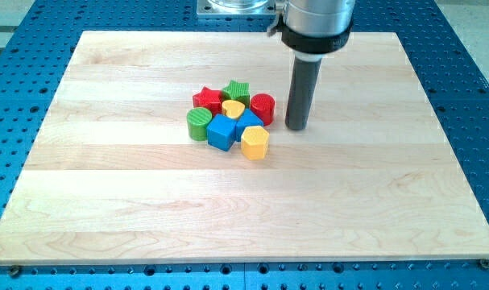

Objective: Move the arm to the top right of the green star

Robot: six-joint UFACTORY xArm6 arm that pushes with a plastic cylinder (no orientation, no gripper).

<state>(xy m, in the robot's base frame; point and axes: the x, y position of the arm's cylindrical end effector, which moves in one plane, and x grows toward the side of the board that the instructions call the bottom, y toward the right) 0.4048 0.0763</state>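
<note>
The green star (237, 90) sits at the top of a tight cluster of blocks near the middle of the wooden board (107, 193). My tip (297, 127) stands to the right of the cluster and lower than the star, a short gap from the red cylinder (263, 107). The rod rises straight up from the tip to the arm at the view's top. The tip touches no block.
The cluster also holds a red star (206, 100), a yellow heart (233, 109), a green cylinder (199, 124), a blue cube (222, 132), a second blue block (249, 122) and a yellow hexagon block (255, 142). Blue perforated table surrounds the board.
</note>
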